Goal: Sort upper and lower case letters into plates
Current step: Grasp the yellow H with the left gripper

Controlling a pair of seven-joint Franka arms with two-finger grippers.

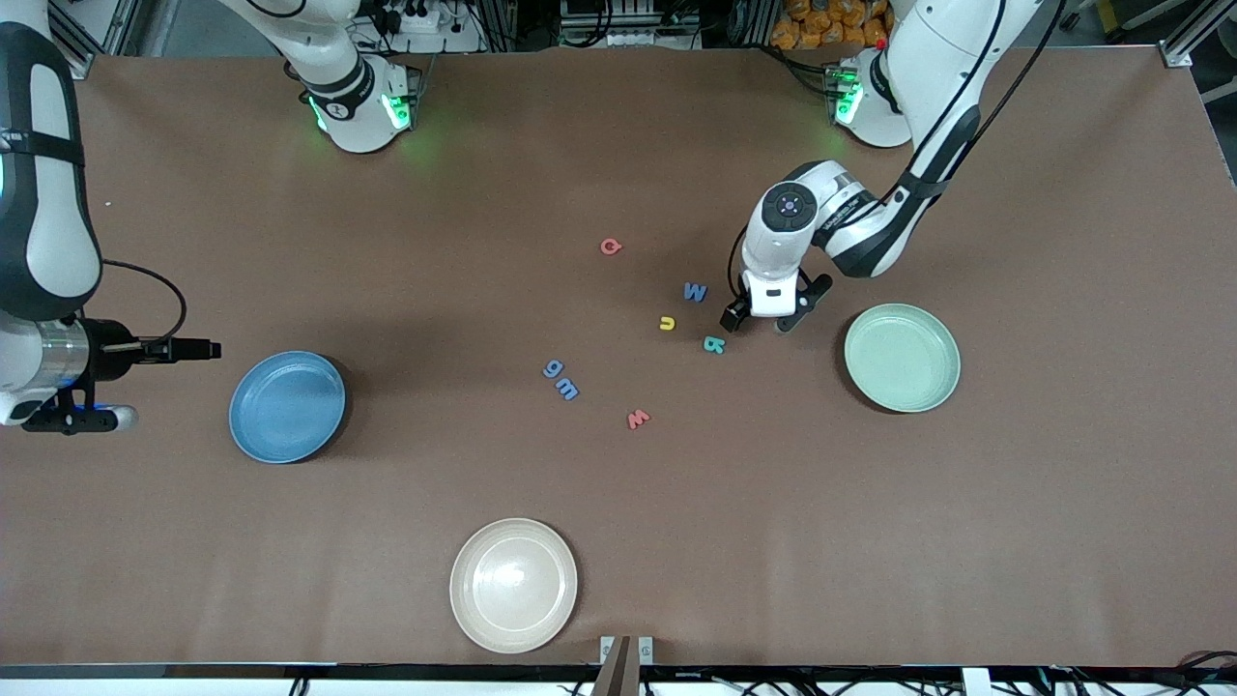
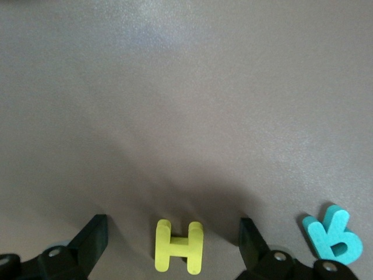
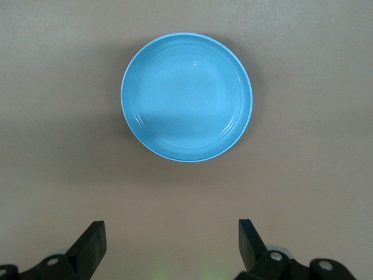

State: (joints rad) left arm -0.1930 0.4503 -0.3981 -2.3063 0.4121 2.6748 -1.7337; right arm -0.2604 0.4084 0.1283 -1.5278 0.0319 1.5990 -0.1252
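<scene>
Sorting not started: blue plate (image 1: 287, 407) and green plate (image 1: 903, 357) both empty, beige plate (image 1: 513, 584) empty too.

Left gripper (image 2: 173, 245) low over worktop (image 1: 618, 522) near green plate, jaws spread either side of yellow H (image 2: 179, 247), not yet pinching; teal R (image 1: 714, 344) just beside.

Right gripper (image 3: 169, 245) waits above blue plate, jaws spread, empty.

Remaining letters loose mid-worktop: Q (image 1: 610, 246), M (image 1: 695, 291), u (image 1: 667, 323), g (image 1: 553, 367), m (image 1: 567, 389), w (image 1: 638, 419). All eight left.

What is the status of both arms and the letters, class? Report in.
Left end effector open, low over the yellow H, teal R beside it. Right end effector open, waiting above the blue plate. All plates bare, nothing blocking.
</scene>
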